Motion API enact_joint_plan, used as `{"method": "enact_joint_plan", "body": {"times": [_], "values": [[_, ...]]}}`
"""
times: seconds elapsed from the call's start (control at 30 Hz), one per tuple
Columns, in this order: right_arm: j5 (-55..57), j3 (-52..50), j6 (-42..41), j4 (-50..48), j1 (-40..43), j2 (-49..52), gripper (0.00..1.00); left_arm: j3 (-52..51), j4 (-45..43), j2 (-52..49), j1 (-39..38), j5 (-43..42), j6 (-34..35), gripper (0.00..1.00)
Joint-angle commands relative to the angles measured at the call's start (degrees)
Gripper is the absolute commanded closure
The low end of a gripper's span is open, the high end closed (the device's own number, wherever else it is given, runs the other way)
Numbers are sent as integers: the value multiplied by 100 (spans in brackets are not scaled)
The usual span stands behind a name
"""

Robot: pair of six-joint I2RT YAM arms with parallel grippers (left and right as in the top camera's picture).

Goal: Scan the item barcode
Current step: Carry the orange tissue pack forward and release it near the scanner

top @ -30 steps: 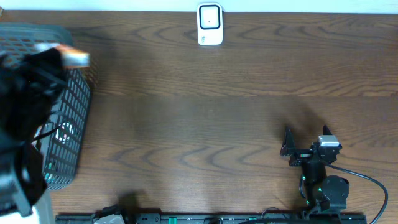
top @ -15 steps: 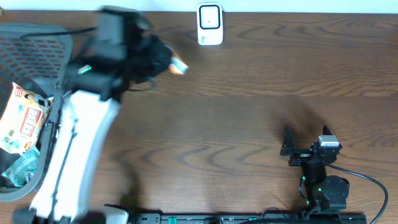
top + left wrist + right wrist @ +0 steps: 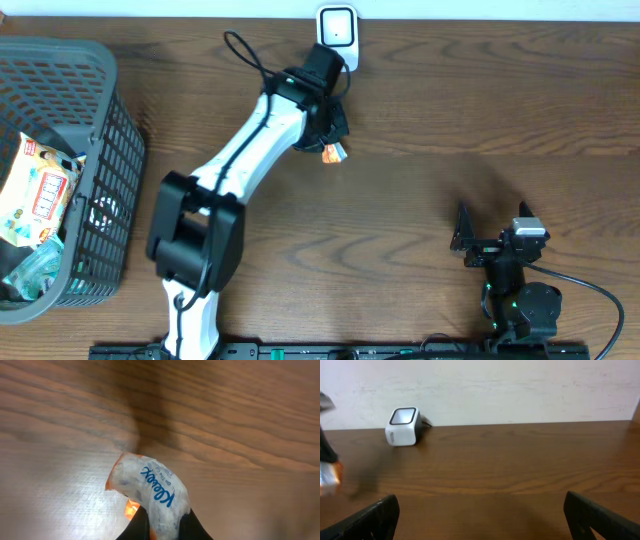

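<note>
Over the middle of the wooden table (image 3: 450, 120), the left gripper (image 3: 329, 143) is clenched on a small tissue pack (image 3: 150, 487), its two dark fingers (image 3: 134, 529) pinching the pack's lower end and holding it above the tabletop just in front of the single white barcode scanner (image 3: 338, 40). The pack, white with orange at its edge, carries the word "Kleenex" in blue (a smaller line of print beside it is too fine to read). On the right side of the table the right gripper (image 3: 462, 238) rests near the front edge with its fingers (image 3: 375, 519) spread wide apart, grasping nothing; from its wrist camera the scanner stands against the pale wall. One grey mesh basket (image 3: 60, 55) sits at the left end of the table, well apart from the scanner, holding at least two items: a packet (image 3: 40, 190) printed in red and yellow, its lettering illegible, and a bluish wrapped item (image 3: 30, 272) below it.
</note>
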State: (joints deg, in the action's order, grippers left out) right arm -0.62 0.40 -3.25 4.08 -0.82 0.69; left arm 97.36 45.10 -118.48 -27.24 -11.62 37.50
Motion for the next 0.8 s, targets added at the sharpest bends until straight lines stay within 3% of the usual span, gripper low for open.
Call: {"method": "enact_joint_plan", "body": {"times": [0.0,0.07,0.17,0.4,0.63,0.77], "values": [[9,-11,-9,24,37,-31,1,-39,-140,-140,-94,94,-39,87],[9,-11,-9,24,37,-31,1,-37,-256,-155,-155,94,-52,67],[9,-11,-9,24,37,-31,1,-13,-365,-122,-219,4,-542,53],[9,-11,-11,24,37,-31,1,28,-247,455,-120,-138,-1008,46],[9,-11,-9,24,37,-31,1,28,39,1921,413,-136,-1283,46],[9,-11,-11,24,37,-31,1,28,498,2942,938,-72,-1775,46]]}}
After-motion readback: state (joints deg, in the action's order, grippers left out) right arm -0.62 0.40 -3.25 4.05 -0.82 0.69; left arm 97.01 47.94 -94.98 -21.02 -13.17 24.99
